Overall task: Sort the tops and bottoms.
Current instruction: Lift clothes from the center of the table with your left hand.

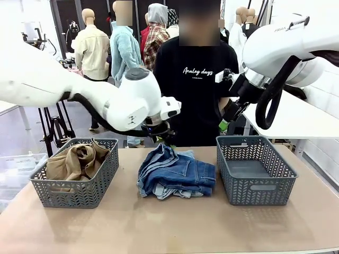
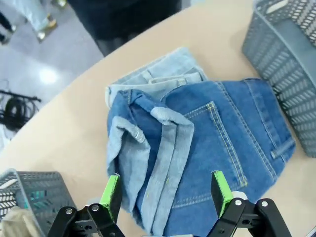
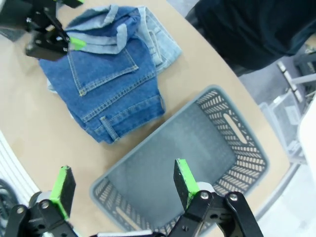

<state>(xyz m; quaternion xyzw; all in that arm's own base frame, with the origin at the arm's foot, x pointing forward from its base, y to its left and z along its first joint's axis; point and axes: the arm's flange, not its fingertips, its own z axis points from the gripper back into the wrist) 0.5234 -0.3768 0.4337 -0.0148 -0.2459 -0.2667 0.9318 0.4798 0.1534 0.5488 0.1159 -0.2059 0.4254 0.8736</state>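
A pile of blue denim bottoms [image 1: 177, 177] lies mid-table, the darker blue pair [image 2: 232, 143] on top of the pale washed pair [image 2: 163, 74]. My left gripper [image 2: 166, 192] hovers open just above the pile, at the pile's far side in the front view [image 1: 160, 135]. The tan khaki top [image 1: 77, 159] is bunched in the left basket [image 1: 74, 193]; a teal patch [image 2: 32, 199] shows through its lattice. My right gripper [image 3: 121, 190] hangs open over the empty right basket [image 3: 197, 148], high above its far rim [image 1: 225, 123], holding nothing.
A person in a black T-shirt with white lettering [image 1: 198, 79] stands at the far edge of the table. Bare tabletop [image 1: 169, 227] stretches in front of the baskets and the denim. A white table [image 1: 296, 116] stands behind at the right.
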